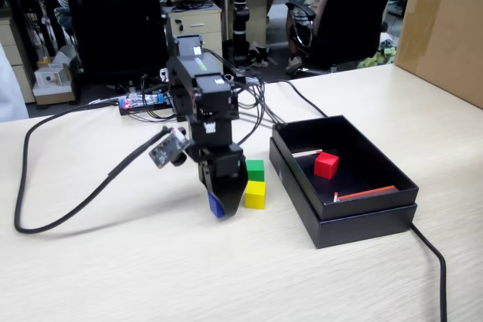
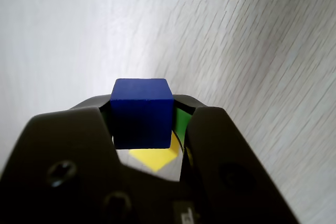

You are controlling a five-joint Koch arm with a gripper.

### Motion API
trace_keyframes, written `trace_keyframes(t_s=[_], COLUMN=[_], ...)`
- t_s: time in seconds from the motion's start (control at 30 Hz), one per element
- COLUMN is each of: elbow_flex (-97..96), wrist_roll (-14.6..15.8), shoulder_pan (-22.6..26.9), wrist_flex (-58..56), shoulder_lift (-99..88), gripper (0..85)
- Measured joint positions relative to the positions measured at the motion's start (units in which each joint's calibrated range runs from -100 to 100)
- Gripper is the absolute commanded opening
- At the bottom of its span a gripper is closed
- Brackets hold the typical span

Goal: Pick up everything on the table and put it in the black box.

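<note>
Clamping the blue cube [image 2: 142, 116] squarely between its jaws, the gripper [image 1: 224, 200] points straight down at the bench [image 1: 113, 262], the cube's faces level. Just beside it toward the black box [image 1: 343, 220] sit the yellow cube [image 1: 255, 194] and, touching behind, the green cube [image 1: 256, 169]. The red cube [image 1: 326, 165] lies inside the box, whose long axis runs from front right to rear left. Black cables [image 1: 45, 216] trail across the bench's left side.
</note>
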Motion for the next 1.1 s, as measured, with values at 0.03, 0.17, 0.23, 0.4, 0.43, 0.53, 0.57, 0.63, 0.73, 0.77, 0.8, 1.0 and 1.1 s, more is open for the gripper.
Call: trace_keyframes(t_s=[0.03, 0.17, 0.23, 0.4, 0.43, 0.53, 0.57, 0.63, 0.73, 0.77, 0.8, 1.0, 1.1], elbow_flex=[0.0, 0.09, -0.64, -1.28, -1.19, -0.82, -0.64, 6.21, 7.76, 7.67, 7.67, 7.76, 7.76], wrist_roll=[0.0, 0.0, 0.0, 1.03, 1.42, 3.27, 3.61, 4.74, 5.23, 5.37, 5.62, 5.81, 5.86], shoulder_pan=[0.44, 4.05, 6.01, 11.58, 12.36, 14.41, 14.6, 14.9, 14.9, 14.9, 14.9, 15.14, 15.14], wrist_flex=[0.0, 0.0, 0.0, -0.08, -0.08, -0.08, -0.08, -0.08, -0.08, -0.08, -0.08, -0.23, -0.85], shoulder_lift=[-3.5, -20.45, -24.47, -26.93, -26.93, -22.78, -20.45, -8.03, -1.81, 0.65, 3.37, 7.12, 6.99], gripper=[9.2, 9.2, 9.2, 9.2, 9.2, 9.6, 9.6, 9.7, 9.8, 9.8, 9.8, 27.9, 27.9])
